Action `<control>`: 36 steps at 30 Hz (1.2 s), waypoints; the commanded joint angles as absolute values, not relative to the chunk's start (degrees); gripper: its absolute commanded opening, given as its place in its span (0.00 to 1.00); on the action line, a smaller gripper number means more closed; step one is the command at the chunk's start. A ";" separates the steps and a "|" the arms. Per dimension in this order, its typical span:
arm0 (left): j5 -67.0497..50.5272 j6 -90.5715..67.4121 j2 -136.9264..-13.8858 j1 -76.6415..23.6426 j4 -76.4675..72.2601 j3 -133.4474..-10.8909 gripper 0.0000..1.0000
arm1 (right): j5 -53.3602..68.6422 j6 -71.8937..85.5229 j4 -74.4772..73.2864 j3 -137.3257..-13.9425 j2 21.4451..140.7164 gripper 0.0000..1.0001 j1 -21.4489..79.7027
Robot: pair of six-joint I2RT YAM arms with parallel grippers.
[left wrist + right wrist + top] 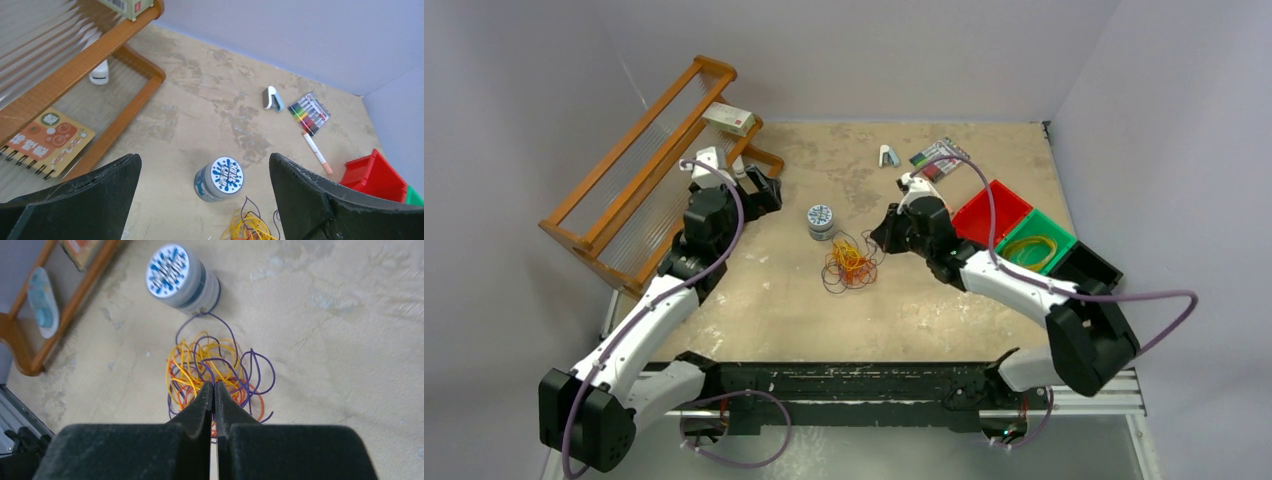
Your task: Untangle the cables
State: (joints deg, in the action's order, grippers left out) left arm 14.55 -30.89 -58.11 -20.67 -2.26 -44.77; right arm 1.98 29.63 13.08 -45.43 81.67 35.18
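The cables [849, 262] are a tangled pile of thin orange, yellow and purple loops lying mid-table. The pile fills the middle of the right wrist view [200, 362] and shows at the bottom edge of the left wrist view [250, 227]. My right gripper [887, 236] is just right of the pile; in its wrist view [214, 386] the jaws are pressed shut with the tips over the pile's near side, and a purple strand shows between them. My left gripper [767, 190] is open and empty [204, 159], up and left of the pile, near the rack.
A round blue-and-white tin [821, 220] stands just behind the pile. A wooden rack [644, 170] lines the left side. Red [992, 212], green [1036, 245] and black [1089, 265] bins sit at the right. Markers [939, 158] and a small white-blue item [889, 155] lie at the back.
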 commanded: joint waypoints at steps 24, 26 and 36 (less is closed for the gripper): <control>7.83 -15.65 -63.13 -39.07 -37.62 -28.08 1.00 | 7.43 18.30 20.26 -43.58 65.39 0.00 34.89; 5.71 -13.28 -62.92 -39.23 -40.83 -25.90 0.99 | 9.20 17.36 19.49 -44.63 65.11 0.00 34.91; -2.89 -4.27 -65.71 -39.79 -53.95 -20.53 0.98 | 17.97 12.52 14.47 -50.91 67.36 0.00 34.87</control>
